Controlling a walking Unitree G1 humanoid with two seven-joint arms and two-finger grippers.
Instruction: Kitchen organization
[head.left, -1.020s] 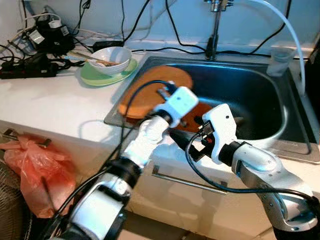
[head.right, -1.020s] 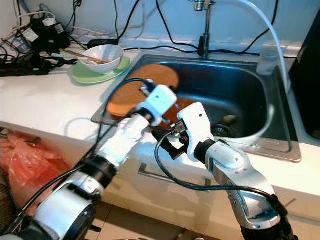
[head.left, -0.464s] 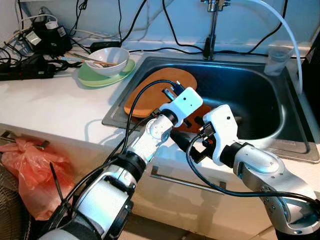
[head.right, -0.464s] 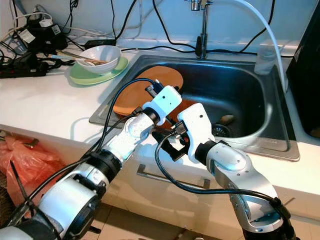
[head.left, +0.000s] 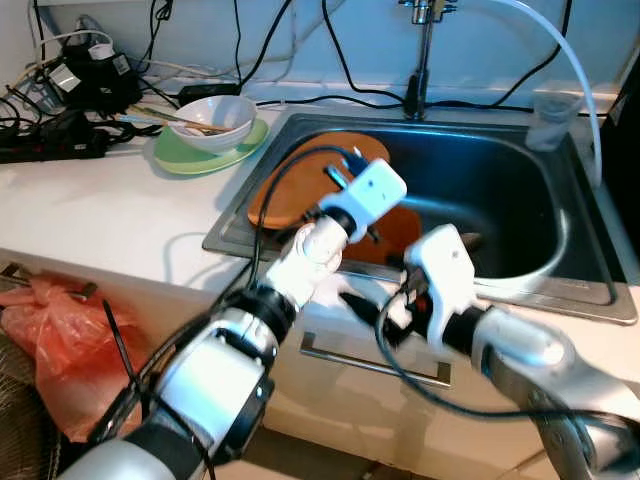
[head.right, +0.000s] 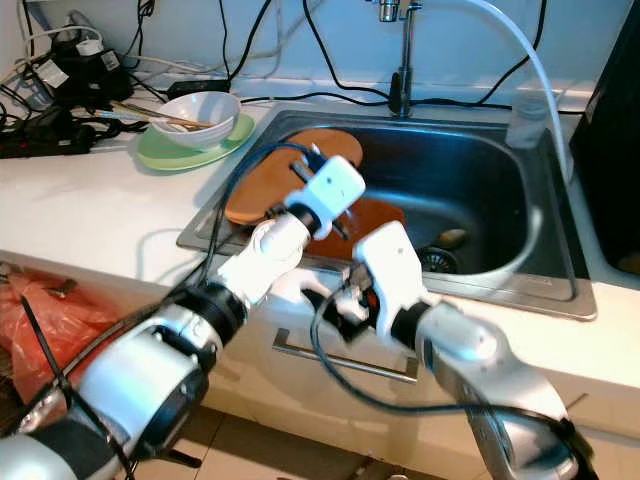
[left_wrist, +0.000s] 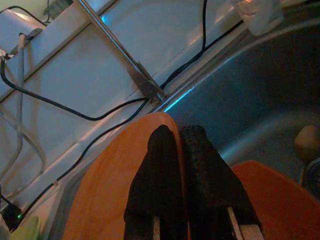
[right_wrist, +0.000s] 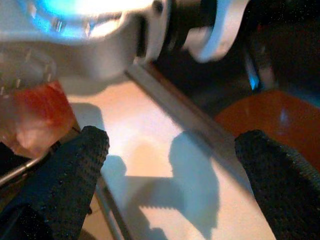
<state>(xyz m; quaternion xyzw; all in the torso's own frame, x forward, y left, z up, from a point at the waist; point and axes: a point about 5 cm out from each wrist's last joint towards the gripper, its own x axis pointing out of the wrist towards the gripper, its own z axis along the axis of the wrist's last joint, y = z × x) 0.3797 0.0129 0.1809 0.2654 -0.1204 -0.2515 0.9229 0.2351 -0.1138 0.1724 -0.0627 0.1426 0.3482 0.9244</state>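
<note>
The left pincer (left_wrist: 180, 145) grips the edge of the orange board (head.left: 300, 190) in the sink (head.left: 520, 190); the right pincer (right_wrist: 175, 165) hangs spread above the bench (head.left: 100, 210) edge.

white counter (head.left: 110, 215) under a pale wall (head.left: 500, 40) strung with cables

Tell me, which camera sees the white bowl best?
The right eye view: the white bowl sits whole and sharp on its green plate, chopsticks across it. The left eye view shows it similarly. The left wrist view catches just a sliver of green at its edge.
</note>
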